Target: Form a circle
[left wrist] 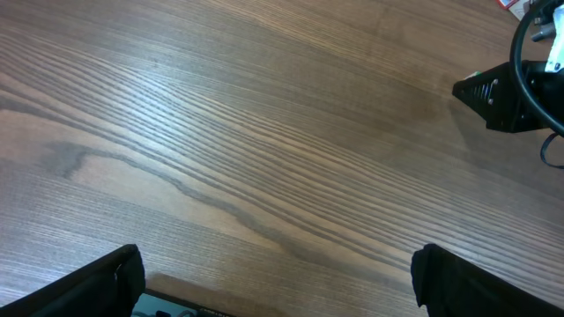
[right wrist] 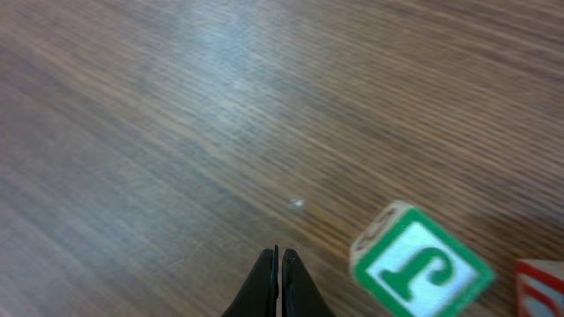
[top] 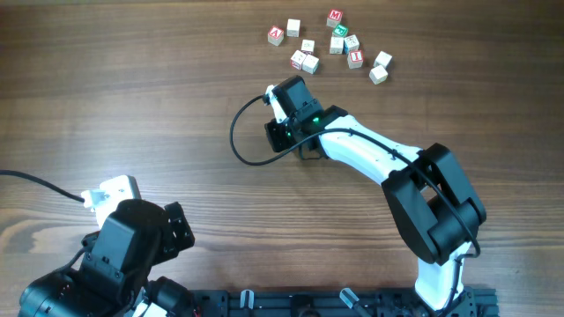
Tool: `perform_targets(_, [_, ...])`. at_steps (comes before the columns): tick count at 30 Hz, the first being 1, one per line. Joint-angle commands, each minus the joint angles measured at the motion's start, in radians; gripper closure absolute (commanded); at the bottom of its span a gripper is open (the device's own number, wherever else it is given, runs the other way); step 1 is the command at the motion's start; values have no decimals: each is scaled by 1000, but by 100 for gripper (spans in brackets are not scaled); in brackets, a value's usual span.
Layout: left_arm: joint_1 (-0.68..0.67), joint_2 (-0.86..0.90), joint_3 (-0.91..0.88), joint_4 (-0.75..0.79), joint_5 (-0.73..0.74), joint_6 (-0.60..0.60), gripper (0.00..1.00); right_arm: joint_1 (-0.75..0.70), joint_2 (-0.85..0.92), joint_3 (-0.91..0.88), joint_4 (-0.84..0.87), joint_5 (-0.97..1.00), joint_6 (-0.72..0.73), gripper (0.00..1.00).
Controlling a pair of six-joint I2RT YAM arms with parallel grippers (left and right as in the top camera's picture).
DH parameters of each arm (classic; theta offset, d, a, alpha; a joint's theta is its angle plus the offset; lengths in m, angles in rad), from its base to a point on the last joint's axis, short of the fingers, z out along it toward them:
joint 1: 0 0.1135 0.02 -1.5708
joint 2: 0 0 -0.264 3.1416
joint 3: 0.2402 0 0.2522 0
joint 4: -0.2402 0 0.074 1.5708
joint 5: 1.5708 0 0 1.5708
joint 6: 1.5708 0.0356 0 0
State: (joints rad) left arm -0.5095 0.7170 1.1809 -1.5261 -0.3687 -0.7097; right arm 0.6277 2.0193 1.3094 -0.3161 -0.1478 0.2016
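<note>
Right gripper (right wrist: 278, 280): both fingers pressed flat together, nothing between them. It is lowered close over the table (top: 132, 79), right of centre.

The clump (top: 300, 60) lies just beyond this gripper on its far side, slightly to the right. It is near the gripper but apart from it. Count: three cubes, two touching side by side and one just behind them. They form no ring.

In the right wrist view a green-faced cube (right wrist: 421, 262) sits tilted just right of the fingertips, with bare wood between them. A red-faced cube (right wrist: 542, 286) is cut off by the right edge just beside it. These are probably two of the clump, though the overhead view is too small to confirm it.

The loose scatter (top: 355, 58) lies farther off, to the left and right of the clump. Count: nine cubes, several with red faces and one with a green face. That makes twelve cubes on the table in all.

Left gripper (left wrist: 278, 286): fingers spread fully apart and holding nothing. It is at the near left, well apart from every cube.

Other items: one black cable (top: 236, 141) loops in the air left of the right wrist. A second cable (top: 35, 180) runs in from the left edge. Neither touches a cube.
</note>
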Motion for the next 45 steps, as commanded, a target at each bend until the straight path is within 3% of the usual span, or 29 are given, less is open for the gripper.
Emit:
perform_targets(1, [1,2,-4,-1,1,-13,0,3,2,10,5,51,26,95])
perform_targets(22, [1,2,-4,-1,1,-13,0,3,2,10,18,140,68,95])
perform_targets(32, [1,2,-4,-1,1,-13,0,3,5,11,143,113,62,95])
perform_targets(45, [1,2,-4,-1,1,-13,0,3,36,11,84,175,117,95])
